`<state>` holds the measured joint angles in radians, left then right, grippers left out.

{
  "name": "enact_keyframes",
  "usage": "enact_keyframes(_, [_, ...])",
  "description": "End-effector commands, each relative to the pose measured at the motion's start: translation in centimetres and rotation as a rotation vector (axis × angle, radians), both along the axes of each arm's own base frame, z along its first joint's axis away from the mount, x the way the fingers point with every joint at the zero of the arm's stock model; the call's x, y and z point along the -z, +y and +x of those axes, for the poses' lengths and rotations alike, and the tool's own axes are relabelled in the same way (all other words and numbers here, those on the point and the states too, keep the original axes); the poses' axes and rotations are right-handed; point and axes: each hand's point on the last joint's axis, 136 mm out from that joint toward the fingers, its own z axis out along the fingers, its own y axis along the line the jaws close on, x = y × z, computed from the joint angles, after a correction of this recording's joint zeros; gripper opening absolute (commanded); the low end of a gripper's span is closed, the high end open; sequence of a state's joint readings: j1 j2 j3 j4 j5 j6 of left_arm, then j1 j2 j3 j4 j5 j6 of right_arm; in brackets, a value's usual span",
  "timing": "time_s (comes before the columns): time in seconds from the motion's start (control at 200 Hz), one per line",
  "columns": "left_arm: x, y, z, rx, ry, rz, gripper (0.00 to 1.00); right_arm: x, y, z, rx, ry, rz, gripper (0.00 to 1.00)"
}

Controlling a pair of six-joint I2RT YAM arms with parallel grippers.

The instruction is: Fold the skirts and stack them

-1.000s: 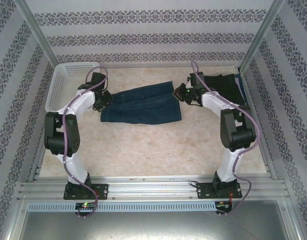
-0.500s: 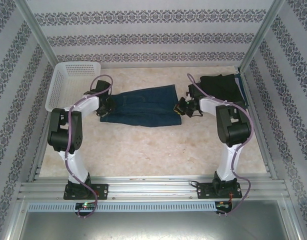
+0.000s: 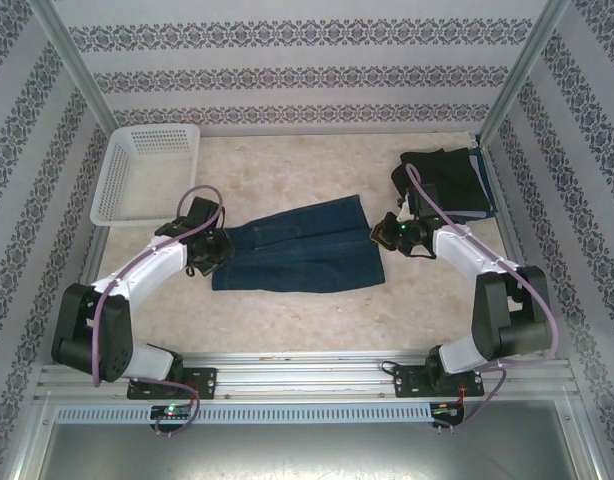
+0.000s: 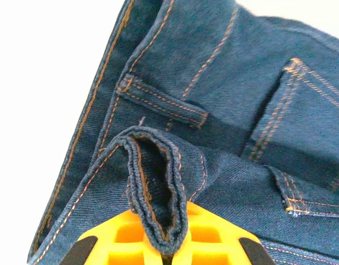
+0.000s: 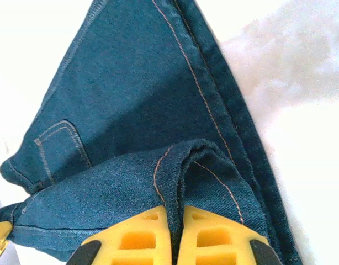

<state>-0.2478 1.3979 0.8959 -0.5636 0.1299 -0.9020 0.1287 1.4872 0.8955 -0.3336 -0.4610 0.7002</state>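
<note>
So the one being worked on is the denim skirt (image 3: 299, 247). It's lying crossways in the middle of the desk (image 3: 287, 325), with one arm on each end. The left fingers (image 4: 209, 232) are clamped shut on a bunched-up loop of the edge at the waist end. You can see a belt loop and a pocket just past the pinch. The right fingers (image 5: 141, 238) are squeezed together on a fold of denim at the opposite end, with a stitched seam running away from them.

My guess on the two-ended grip: floppy cloth only behaves if you keep it stretched. Holding both ends lets the arms move or flatten it without it crumpling. Both pinches are right at the edge rather than out in the middle of the fabric, and the middle of the skirt is lifted in a ridge between them.

The pile of dark skirts (image 3: 447, 180) sits in the far right corner, well apart, black on top. It's probably parked there so the centre stays free as folding space. The white lattice basket (image 3: 112, 190) is off in the far left corner, nothing to do with this.

I can't tell from above whether this skirt already has a fold in it.
</note>
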Motion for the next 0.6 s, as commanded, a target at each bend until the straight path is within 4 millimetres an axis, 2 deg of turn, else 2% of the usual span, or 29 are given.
enact_keyframes(0.0, [-1.1, 1.4, 0.5, -0.015, 0.014, 0.084, 0.00, -2.0, 0.0, 2.0, 0.013, -0.055, -0.007, 0.00])
enact_keyframes(0.12, [-0.8, 2.3, 1.7, -0.060, 0.028, 0.110, 0.00, -3.2, 0.5, 4.6, 0.016, -0.085, 0.011, 0.00])
enact_keyframes(0.315, [-0.8, 3.0, 4.5, -0.126, -0.016, 0.073, 0.01, -1.8, 0.7, 8.3, 0.068, -0.071, 0.025, 0.00])
enact_keyframes(0.475, [-1.3, 2.7, 5.5, -0.111, -0.022, 0.064, 0.04, -1.0, 0.9, 9.6, 0.070, -0.062, 0.036, 0.00])
enact_keyframes(0.595, [-3.5, 2.6, 5.4, -0.114, -0.071, 0.044, 0.03, -2.7, 0.7, 9.4, 0.077, -0.101, 0.038, 0.00])
